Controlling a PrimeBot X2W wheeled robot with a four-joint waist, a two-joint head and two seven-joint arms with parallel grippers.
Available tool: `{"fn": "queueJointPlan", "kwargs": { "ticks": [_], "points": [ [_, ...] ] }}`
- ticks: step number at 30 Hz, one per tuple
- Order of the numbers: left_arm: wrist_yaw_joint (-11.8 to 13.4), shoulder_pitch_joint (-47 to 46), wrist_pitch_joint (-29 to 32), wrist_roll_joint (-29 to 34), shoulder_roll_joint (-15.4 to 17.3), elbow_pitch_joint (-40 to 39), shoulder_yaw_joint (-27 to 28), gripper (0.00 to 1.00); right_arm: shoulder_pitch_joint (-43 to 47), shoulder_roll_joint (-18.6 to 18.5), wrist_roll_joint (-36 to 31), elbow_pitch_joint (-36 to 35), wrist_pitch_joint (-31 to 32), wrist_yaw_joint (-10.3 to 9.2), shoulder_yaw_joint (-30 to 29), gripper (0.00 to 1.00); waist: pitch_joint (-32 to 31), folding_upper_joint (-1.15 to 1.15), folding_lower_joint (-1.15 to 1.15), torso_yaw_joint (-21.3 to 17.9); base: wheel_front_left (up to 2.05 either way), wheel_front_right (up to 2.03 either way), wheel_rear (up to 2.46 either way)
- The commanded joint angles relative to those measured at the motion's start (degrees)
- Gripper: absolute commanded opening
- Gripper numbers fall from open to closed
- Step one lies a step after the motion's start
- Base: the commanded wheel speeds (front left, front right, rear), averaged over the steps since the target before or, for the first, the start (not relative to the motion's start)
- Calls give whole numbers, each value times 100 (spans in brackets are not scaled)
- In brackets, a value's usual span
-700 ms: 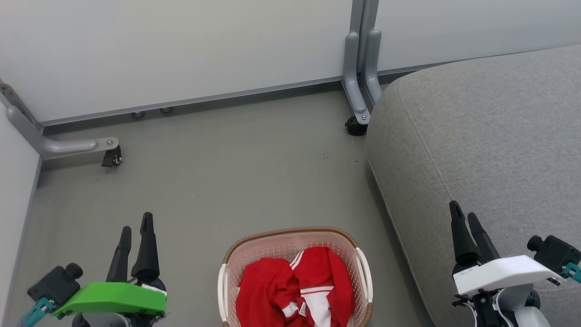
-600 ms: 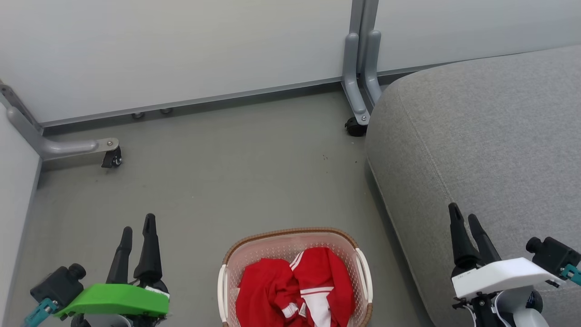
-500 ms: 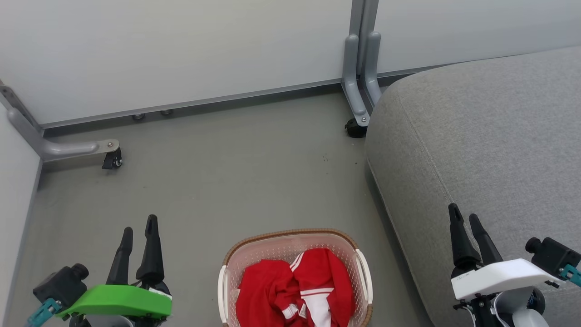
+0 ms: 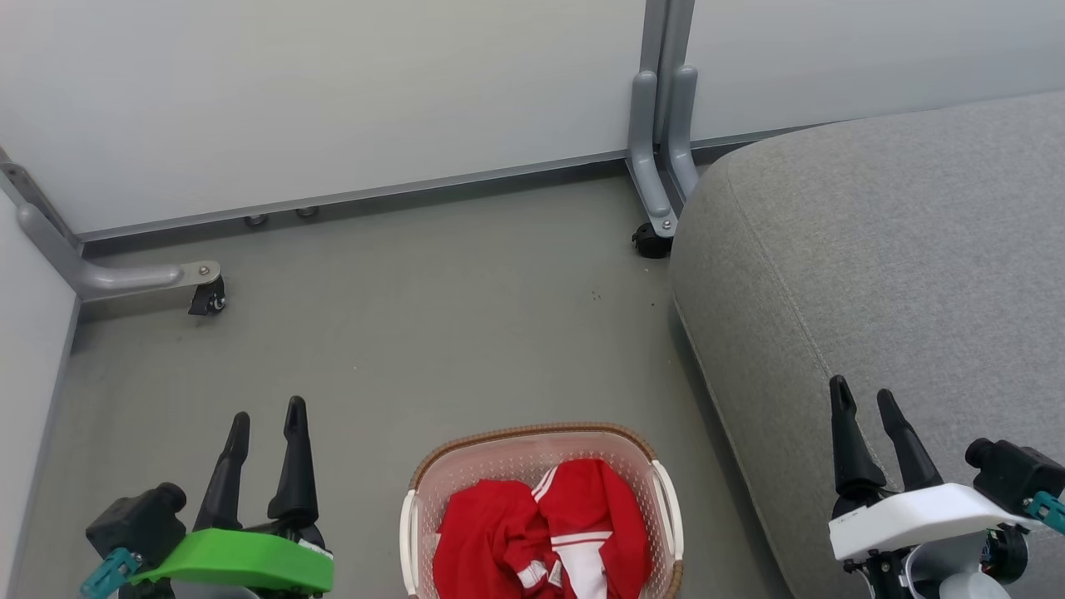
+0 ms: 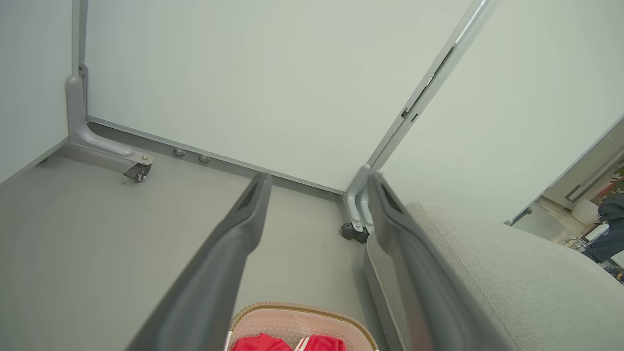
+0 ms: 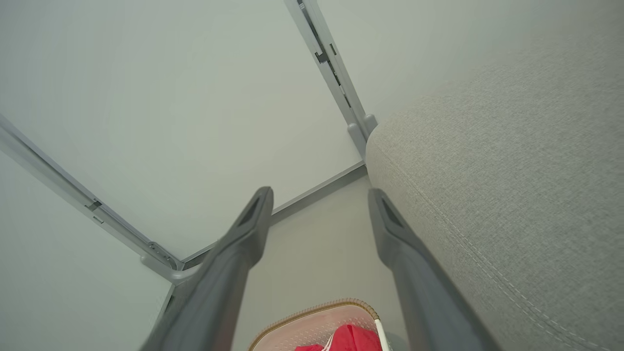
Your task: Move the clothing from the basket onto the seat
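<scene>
Near end of basket [image 4: 532,433] off-frame

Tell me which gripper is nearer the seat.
Right. The right gripper hangs at the edge of the seat; the left gripper is across the basket from it, above the floor.

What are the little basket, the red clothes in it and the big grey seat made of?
Basket: likely moulded plastic, pale and smooth, its walls punched with small holes; the brown rim mimics wicker. Clothes: soft thin fabric, perhaps sports knit, crumpled in folds. Seat: matt grey upholstery cloth, with visible weave and stitched seams.
</scene>
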Motion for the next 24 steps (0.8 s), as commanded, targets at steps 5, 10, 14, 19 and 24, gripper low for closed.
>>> {"fn": "queueJointPlan", "kwargs": {
  "ticks": [5, 10, 14, 19, 24],
  "points": [
    [-19, 57, -118, 447, 61, -107, -59, 100, 70, -31, -411, -129, -121, 2, 4, 100, -11, 0, 0, -5, 0, 0, 0],
    [-20, 99, -189, 759, 76, -146, -111, 100, 102, -33, -709, -201, -190, 2, 147, 100, -15, 0, 0, -4, 0, 0, 0],
    [-22, 120, -246, 979, 100, -168, -155, 100, 129, -35, -918, -237, -246, 2, 217, 100, -14, 0, 0, 7, 0, 0, 0],
    [-22, 139, -314, 1241, 118, -187, -180, 100, 167, -37, -1197, -267, -313, 2, 250, 100, -17, 0, 0, 29, 0, 0, 0],
    [-24, 177, -373, 1524, 127, -195, -190, 100, 191, -39, -1466, -295, -377, 2, 262, 100, -32, 0, 0, 25, 0, 0, 0]
  ]
}}
